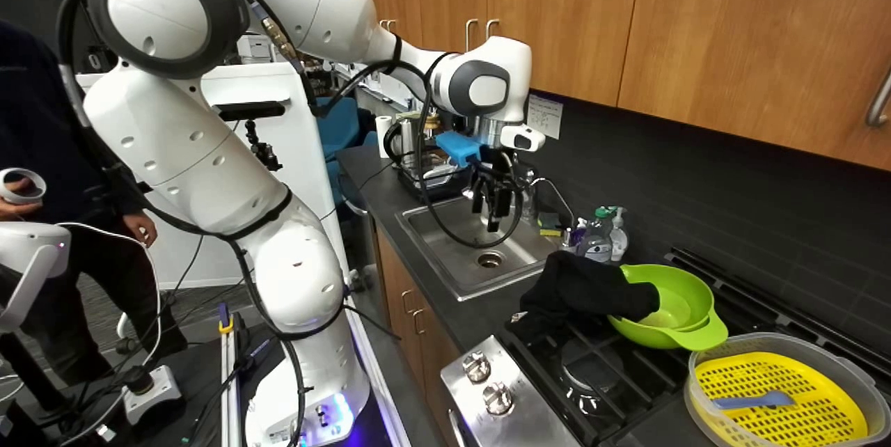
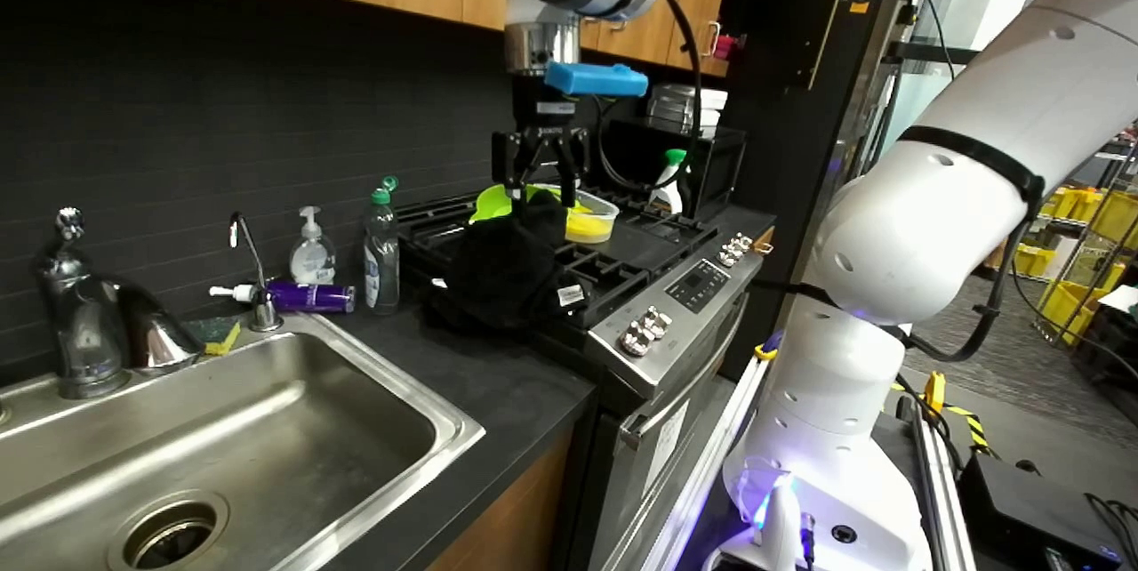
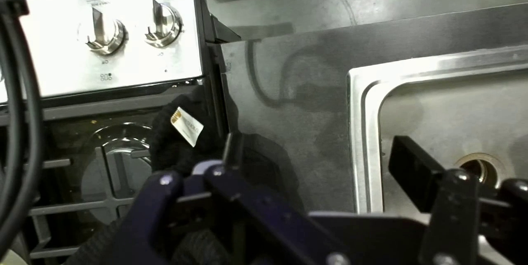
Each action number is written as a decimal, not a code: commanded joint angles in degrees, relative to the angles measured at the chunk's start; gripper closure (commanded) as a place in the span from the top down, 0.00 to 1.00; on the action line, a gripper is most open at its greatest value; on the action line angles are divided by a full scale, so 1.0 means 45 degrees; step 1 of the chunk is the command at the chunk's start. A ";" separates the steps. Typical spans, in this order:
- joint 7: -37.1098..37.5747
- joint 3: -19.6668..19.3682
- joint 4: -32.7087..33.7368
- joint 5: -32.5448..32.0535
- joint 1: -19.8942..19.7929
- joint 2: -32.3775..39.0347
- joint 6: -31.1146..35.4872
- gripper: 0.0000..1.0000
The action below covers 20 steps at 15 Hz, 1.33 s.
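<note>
The white arm (image 1: 191, 144) rises from its base, folds back at the elbow and reaches out, its wrist turned down. Under it run the dark counter (image 2: 507, 393), the stove (image 1: 529, 409) and the steel sink (image 2: 293, 420). A heap of black cloth (image 1: 585, 287) straddles the seam between stove and counter. Its long axis (a rough one, since it is bunched) runs from the stove's corner near the sink toward the lime-green bowl (image 1: 689, 294), one end pointing across that bowl's edge; whether it dips inside I cannot tell. The hand (image 2: 542, 196) hangs near the cloth, fingertips straight down, spread wide and holding nothing; an exterior view shows a gap between the two. In the wrist view, one finger crosses in front of the cloth, the other the sink. A white label (image 3: 187, 126) lies aslant on the cloth, near the stove knobs (image 3: 163, 25).
</note>
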 commanded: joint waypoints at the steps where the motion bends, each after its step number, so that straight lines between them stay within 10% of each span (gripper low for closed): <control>1: 0.0074 -0.0168 0.0150 0.0042 -0.0167 0.0089 -0.0080 1.00; 10: 0.1952 0.0127 0.0424 -0.3537 -0.1237 0.1410 0.2062 1.00; 20: 0.2239 0.0333 0.0502 -0.3173 -0.0437 0.2584 0.4171 1.00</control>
